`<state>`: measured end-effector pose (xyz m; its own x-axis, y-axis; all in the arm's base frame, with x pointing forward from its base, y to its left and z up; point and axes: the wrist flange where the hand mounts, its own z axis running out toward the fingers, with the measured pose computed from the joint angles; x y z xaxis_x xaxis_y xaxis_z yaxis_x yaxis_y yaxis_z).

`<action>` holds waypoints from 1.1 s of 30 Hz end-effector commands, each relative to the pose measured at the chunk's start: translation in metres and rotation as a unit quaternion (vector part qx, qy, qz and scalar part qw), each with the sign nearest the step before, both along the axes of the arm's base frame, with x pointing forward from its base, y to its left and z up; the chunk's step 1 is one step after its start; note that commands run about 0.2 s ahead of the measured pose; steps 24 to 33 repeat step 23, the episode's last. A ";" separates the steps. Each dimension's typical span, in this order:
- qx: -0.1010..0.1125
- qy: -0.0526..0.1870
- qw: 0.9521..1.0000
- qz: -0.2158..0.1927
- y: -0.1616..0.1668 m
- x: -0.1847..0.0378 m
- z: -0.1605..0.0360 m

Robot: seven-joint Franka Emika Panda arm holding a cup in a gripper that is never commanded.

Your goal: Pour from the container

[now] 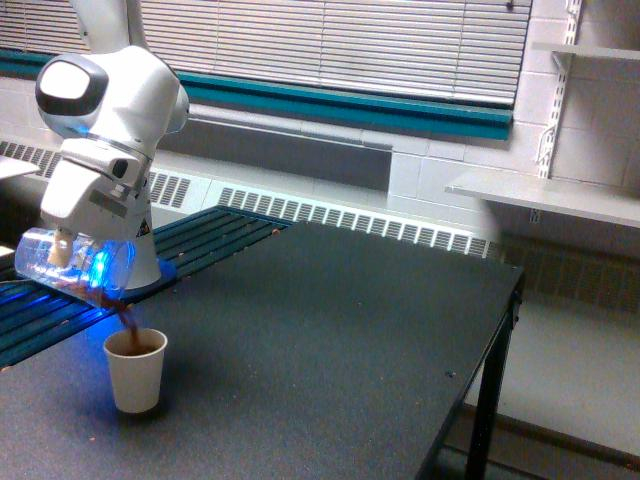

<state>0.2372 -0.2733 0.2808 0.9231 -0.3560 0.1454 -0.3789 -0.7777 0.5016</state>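
Table (330,330) was dark, cup (136,370) sat upright on it near the exterior view's left edge. Arm (105,110) hung over that corner so the jar's mouth lined up above the cup. Gripper (72,250) held the jar (72,265) tipped past horizontal, mouth down toward the exterior view's right. That tilt looked chosen to let the grains run out by gravity. A thin brown stream (126,318) fell from the mouth into the cup, so placement was working. Jar sat directly under the gripper body, clamped between the jaws around its middle, well off the table and just above the cup rim. Jaws were closed on the jar. Exact finger contact was hard to read through the blue glow. Only a thin layer of grains was left inside, so the pour was probably near its end.
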 end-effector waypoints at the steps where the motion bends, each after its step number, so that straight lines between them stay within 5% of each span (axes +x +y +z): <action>1: -0.018 0.015 1.000 0.008 -0.005 0.003 0.011; 33: 0.007 0.003 1.000 -0.004 0.006 0.001 0.010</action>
